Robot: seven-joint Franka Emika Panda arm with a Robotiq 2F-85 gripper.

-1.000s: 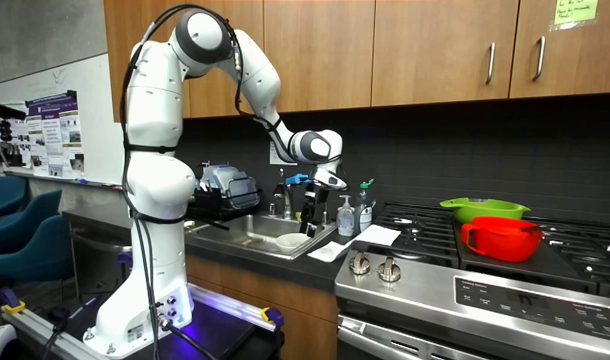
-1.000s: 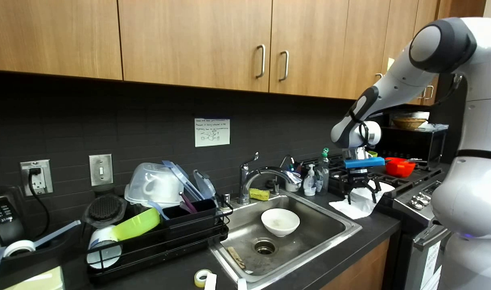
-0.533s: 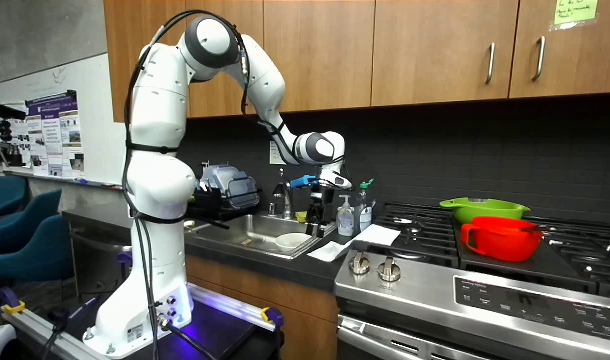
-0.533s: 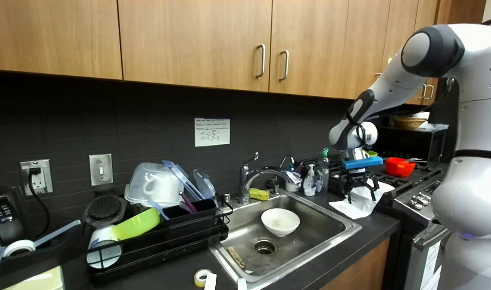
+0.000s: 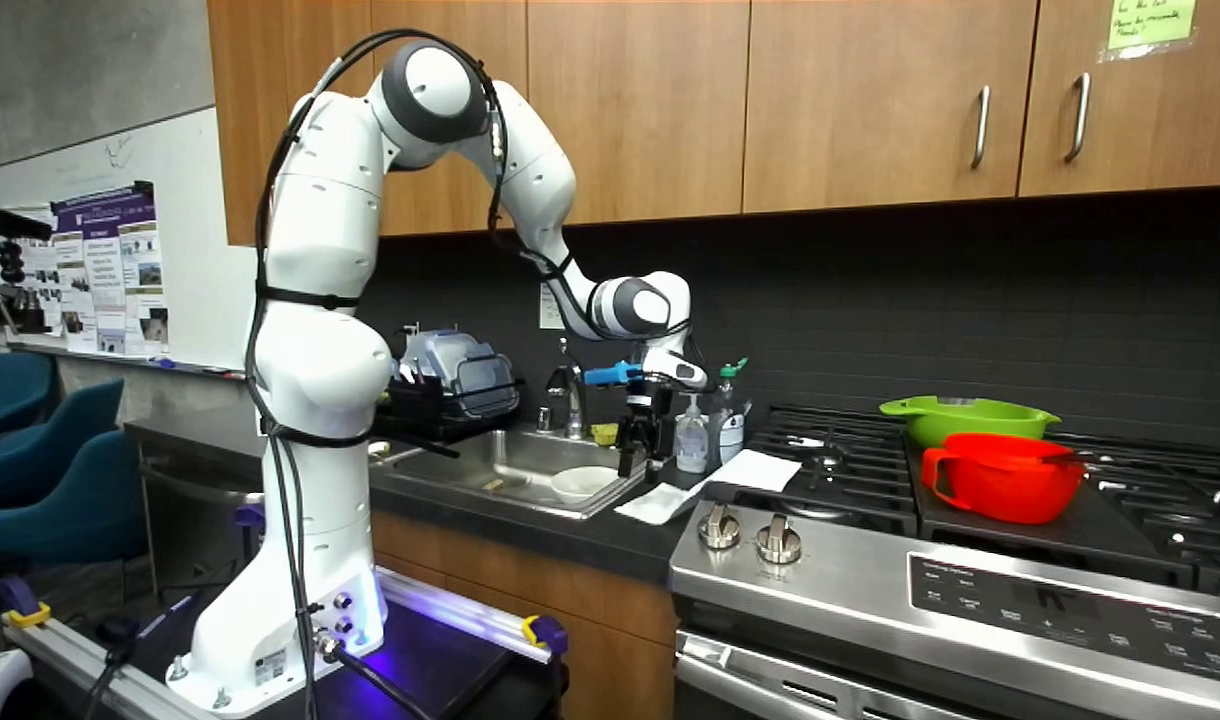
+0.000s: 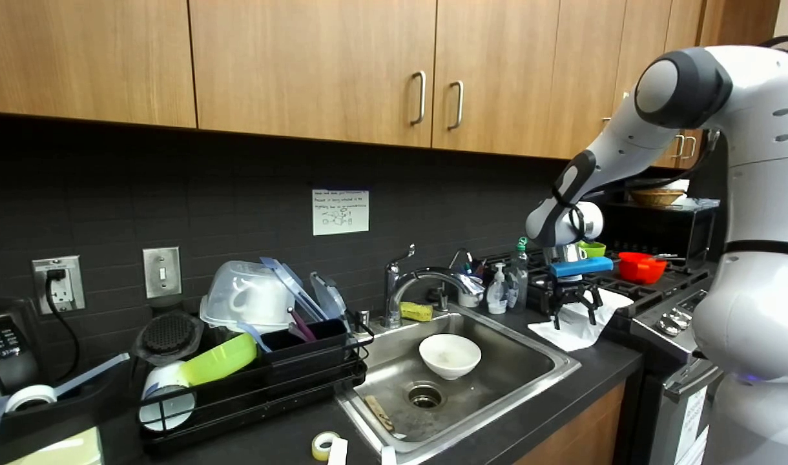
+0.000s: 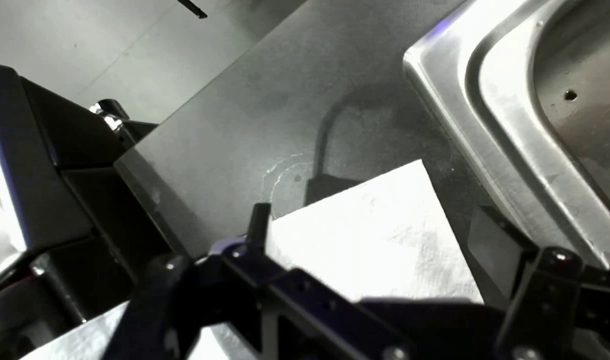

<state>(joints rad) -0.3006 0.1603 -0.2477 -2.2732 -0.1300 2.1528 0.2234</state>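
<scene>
My gripper [image 7: 380,232] is open, with its fingers wide apart and nothing between them. It points down above a white paper towel [image 7: 415,200] on the dark counter [image 7: 235,125]. The right finger pad [image 7: 497,247] is near the steel sink rim [image 7: 485,140]; the left finger [image 7: 259,222] is at the towel's other edge. In both exterior views the gripper [image 5: 640,466] [image 6: 575,316] hangs between sink and stove, above the towel [image 6: 555,337]. A soap dispenser [image 6: 497,294] and a green-capped bottle [image 6: 519,274] stand close behind it.
A white bowl [image 6: 450,355] and a wooden-looking piece [image 6: 378,412] lie in the sink [image 6: 565,368]. A faucet [image 6: 426,276] and sponge [image 6: 416,311] are at its back. A red pot [image 5: 1010,480] and green colander [image 5: 970,422] are on the stove. A full dish rack [image 6: 252,387] stands beside the sink.
The arm's elbow has come down and shifted. My gripper has moved slightly, rightward in an exterior view and leftward in the opposite-facing exterior view, and stays open. The objects have not moved.
</scene>
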